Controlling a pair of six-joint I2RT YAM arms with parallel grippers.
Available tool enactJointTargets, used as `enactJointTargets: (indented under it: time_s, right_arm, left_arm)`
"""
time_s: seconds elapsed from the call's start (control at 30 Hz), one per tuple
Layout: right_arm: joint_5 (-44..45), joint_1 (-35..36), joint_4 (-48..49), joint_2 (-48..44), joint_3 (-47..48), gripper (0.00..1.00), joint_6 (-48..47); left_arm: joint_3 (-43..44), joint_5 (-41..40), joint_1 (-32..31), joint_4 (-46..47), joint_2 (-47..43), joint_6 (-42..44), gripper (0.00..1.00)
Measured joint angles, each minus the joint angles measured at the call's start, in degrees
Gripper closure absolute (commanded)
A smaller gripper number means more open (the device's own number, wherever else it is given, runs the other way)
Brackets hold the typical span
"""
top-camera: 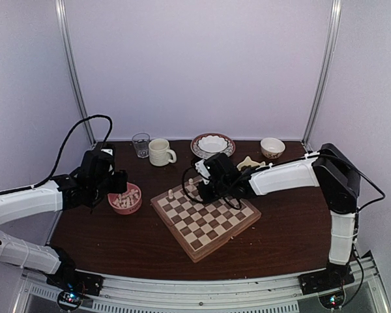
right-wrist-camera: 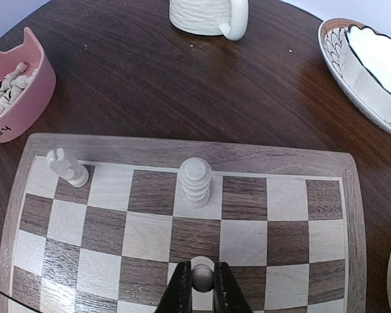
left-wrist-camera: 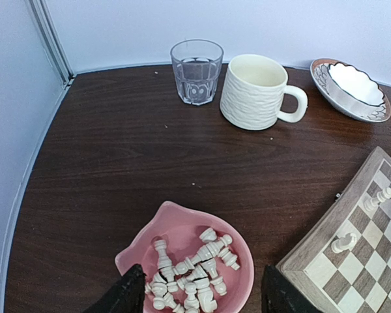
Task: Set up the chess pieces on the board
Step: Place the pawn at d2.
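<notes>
Pink bowl (left-wrist-camera: pixel 182 226) — just beside board (left-wrist-camera: pixel 317 287)

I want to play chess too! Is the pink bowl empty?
No, the pink bowl holds a heap of small pale chess pieces lying jumbled on their sides.

Board (top-camera: pixel 212 228) lay flat on the worktop (top-camera: pixel 117 241), turned corner-on, with tan and dark brown squares and a medium-brown rim. Tall ribbed piece (right-wrist-camera: pixel 195 181) stood upright on a light square in the far row. Corner piece (right-wrist-camera: pixel 67 166) sat near the far left corner, upright or tipped unclear. Round-headed piece (right-wrist-camera: pixel 202 275) was clamped in the right pincer (right-wrist-camera: pixel 202 283) over a light square two rows nearer. Heap of pieces (left-wrist-camera: pixel 192 277), cream, lay jumbled in the pink bowl (left-wrist-camera: pixel 176 225) just beside the board.
</notes>
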Motion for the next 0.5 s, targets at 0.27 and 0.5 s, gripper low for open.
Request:
enactJointTargets:
  time_s: [0.27,0.5]
  right_arm:
    - [-1.5,0.0,0.9,1.9,2.6,0.96,0.0]
    - [-2.1,0.0,0.7,3.4,3.6,0.95,-0.2]
  left_arm:
    - [0.0,0.2,0.0,0.0,0.0,0.0,0.39]
    - [0.0,0.8,0.0,0.0,0.0,0.0,0.39]
